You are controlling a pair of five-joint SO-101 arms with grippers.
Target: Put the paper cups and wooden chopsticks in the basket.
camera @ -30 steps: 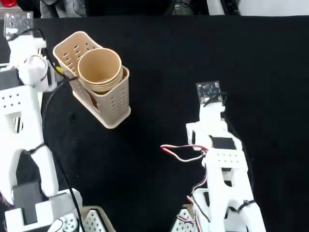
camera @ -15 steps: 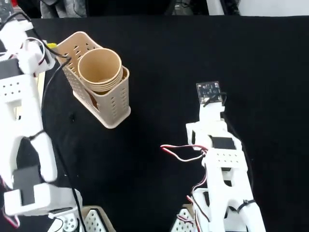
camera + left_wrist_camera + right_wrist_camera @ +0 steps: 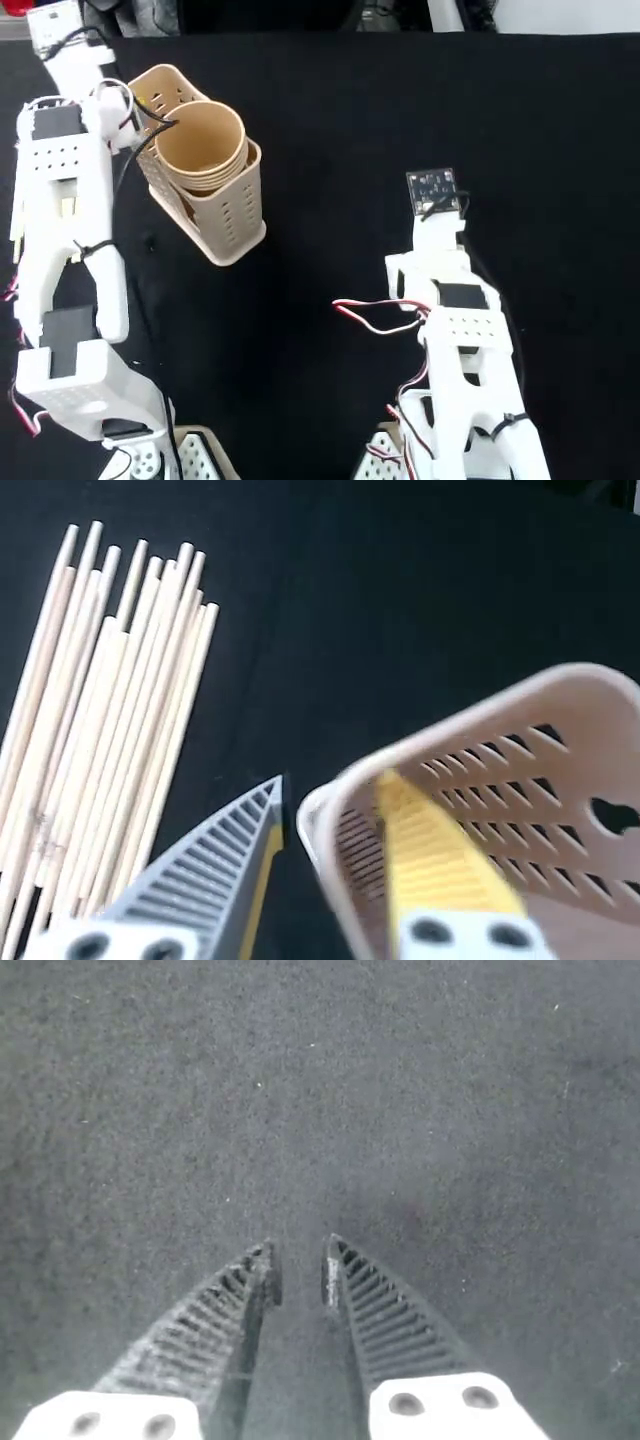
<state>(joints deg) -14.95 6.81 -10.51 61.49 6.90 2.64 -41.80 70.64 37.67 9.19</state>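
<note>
A beige slotted basket (image 3: pixel 225 215) stands at the far left of the black table, with a stack of paper cups (image 3: pixel 200 140) nested inside it. My left gripper (image 3: pixel 140 105) sits at the basket's far left corner. In the left wrist view, the left gripper (image 3: pixel 330 785) is open and straddles the basket (image 3: pixel 500 750) rim, the yellow finger (image 3: pixel 420 850) inside and the grey finger (image 3: pixel 230 850) outside. A bundle of wooden chopsticks (image 3: pixel 110 710) lies flat on the table just beyond the grey finger. My right gripper (image 3: pixel 298 1260) hangs partly open over bare cloth, holding nothing.
The right arm (image 3: pixel 450 300) stands at centre right, well away from the basket. The table's far edge (image 3: pixel 400 33) runs close behind the basket. Black cloth stretches between the two arms and across the far right.
The left arm has swung toward the far edge and in against the basket's corner. The basket with its cups shifted slightly left. The right arm has not moved.
</note>
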